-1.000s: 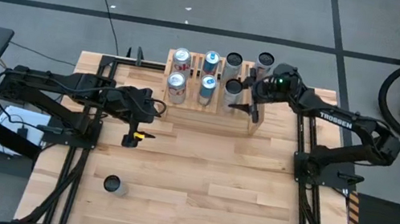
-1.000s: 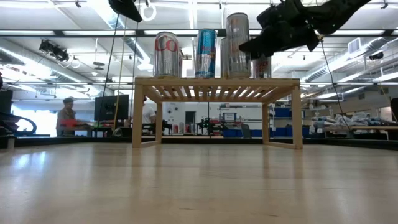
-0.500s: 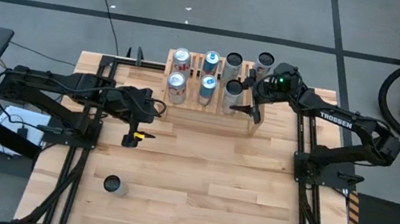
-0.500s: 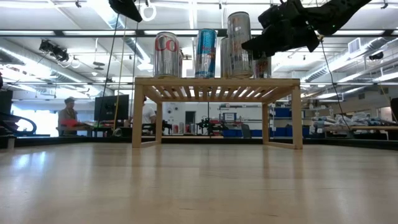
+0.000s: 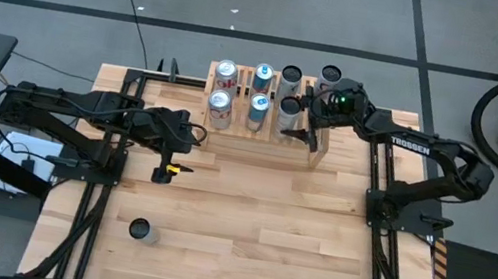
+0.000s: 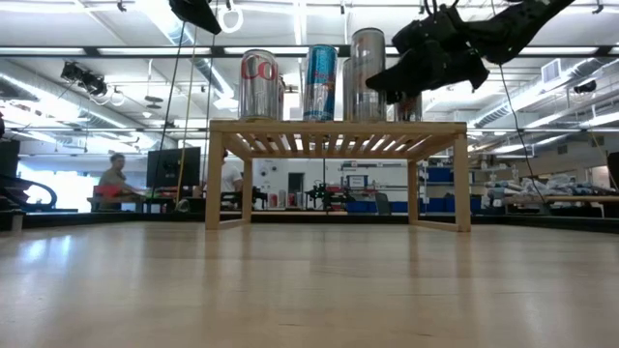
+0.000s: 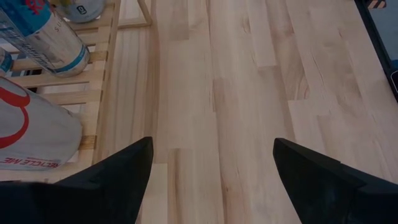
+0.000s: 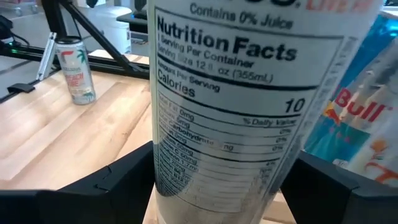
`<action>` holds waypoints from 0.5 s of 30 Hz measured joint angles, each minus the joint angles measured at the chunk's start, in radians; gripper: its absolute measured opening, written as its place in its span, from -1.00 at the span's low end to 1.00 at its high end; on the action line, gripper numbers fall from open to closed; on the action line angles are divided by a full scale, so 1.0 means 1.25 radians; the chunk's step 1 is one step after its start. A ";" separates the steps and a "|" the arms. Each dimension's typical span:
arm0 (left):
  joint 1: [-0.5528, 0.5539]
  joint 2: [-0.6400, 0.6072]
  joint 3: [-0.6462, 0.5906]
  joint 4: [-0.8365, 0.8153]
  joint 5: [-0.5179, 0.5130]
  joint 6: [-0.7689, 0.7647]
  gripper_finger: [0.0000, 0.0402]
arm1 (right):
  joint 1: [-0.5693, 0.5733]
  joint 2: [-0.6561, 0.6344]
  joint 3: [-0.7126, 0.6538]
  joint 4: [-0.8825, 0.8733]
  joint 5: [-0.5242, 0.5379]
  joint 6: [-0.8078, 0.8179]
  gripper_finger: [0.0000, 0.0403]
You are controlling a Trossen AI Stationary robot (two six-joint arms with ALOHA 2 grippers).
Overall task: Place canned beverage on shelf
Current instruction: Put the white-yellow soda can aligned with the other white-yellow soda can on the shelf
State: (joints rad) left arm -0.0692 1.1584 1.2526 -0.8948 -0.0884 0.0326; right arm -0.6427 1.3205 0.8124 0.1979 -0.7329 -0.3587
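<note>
Right claw (image 5: 305,121) over the right end of the shelf (image 5: 265,134), straddling a tall silver can (image 5: 290,114) that stands on the slatted top. Right wrist view: the can's nutrition label (image 8: 221,99) fills the frame between the two dark fingers (image 8: 93,186), a sliver of gap showing on each side. Cannot tell whether the claw grips the can or has let go.

Shelf sits at the far edge of the bench (image 5: 246,220), centred. On it: two red-and-silver cans (image 5: 219,104) at the left end, two blue-and-silver cans (image 5: 258,106) just beside them, then dark-topped cans (image 5: 291,74) along the back row. Cans stand close together; little free slat left except at the right end by the plank side.

Left claw (image 5: 168,158) hangs above bare bench just in front of the shelf's left corner, fingers (image 7: 118,174) spread wide apart, grasping nothing.

One lone can (image 5: 140,231) stands well apart near the front left of the bench. The wide middle and right of the bench is open wood.

Low view: space under the shelf (image 6: 334,135) is open between its legs.
</note>
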 joint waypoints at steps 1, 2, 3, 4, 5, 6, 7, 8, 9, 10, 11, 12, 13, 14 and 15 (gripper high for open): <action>0.000 0.000 0.000 0.000 0.000 0.000 0.66 | 0.000 0.002 0.000 0.001 0.001 0.000 0.57; 0.000 0.000 0.000 0.000 0.000 0.000 0.66 | 0.000 0.002 0.000 -0.004 0.003 0.001 0.57; 0.000 0.000 0.000 0.000 0.000 0.000 0.66 | 0.000 0.002 0.000 -0.007 0.003 0.000 0.57; 0.000 0.000 0.000 0.000 0.000 0.000 0.66 | 0.000 0.001 0.000 -0.010 0.003 0.000 0.57; 0.000 0.000 0.000 0.000 0.000 0.000 0.66 | 0.000 0.000 0.000 -0.012 0.003 0.001 0.57; 0.000 0.000 0.000 0.000 0.000 0.000 0.66 | 0.000 -0.001 0.000 -0.012 0.005 0.001 0.57; 0.000 0.000 0.000 0.000 0.000 0.000 0.66 | 0.000 -0.004 0.000 -0.012 0.007 0.000 0.57; 0.000 0.000 0.000 0.000 0.000 0.000 0.66 | 0.000 -0.005 0.000 -0.011 0.007 0.000 0.57; 0.000 0.000 0.000 0.000 0.000 0.000 0.66 | 0.000 -0.005 0.000 -0.010 0.006 0.001 0.57; 0.000 0.000 0.000 0.000 0.000 0.000 0.66 | 0.000 -0.005 0.000 -0.010 0.006 0.007 0.57; 0.000 0.000 0.000 0.000 0.000 0.000 0.66 | 0.000 -0.006 -0.001 -0.010 0.008 0.014 0.57; 0.000 0.000 0.000 0.000 0.000 0.000 0.66 | 0.000 -0.006 -0.001 -0.010 0.008 0.019 0.57; 0.000 0.000 0.000 0.000 0.000 0.000 0.66 | 0.001 -0.007 -0.001 -0.009 0.008 0.022 0.57; 0.000 0.000 0.000 0.000 0.000 0.000 0.66 | 0.001 -0.007 -0.001 -0.009 0.009 0.027 0.57; 0.000 0.000 0.000 0.000 0.000 0.000 0.66 | 0.001 -0.007 -0.001 -0.009 0.012 0.032 0.57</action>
State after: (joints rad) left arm -0.0696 1.1584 1.2526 -0.8951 -0.0884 0.0326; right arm -0.6418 1.3121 0.8112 0.1864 -0.7185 -0.3183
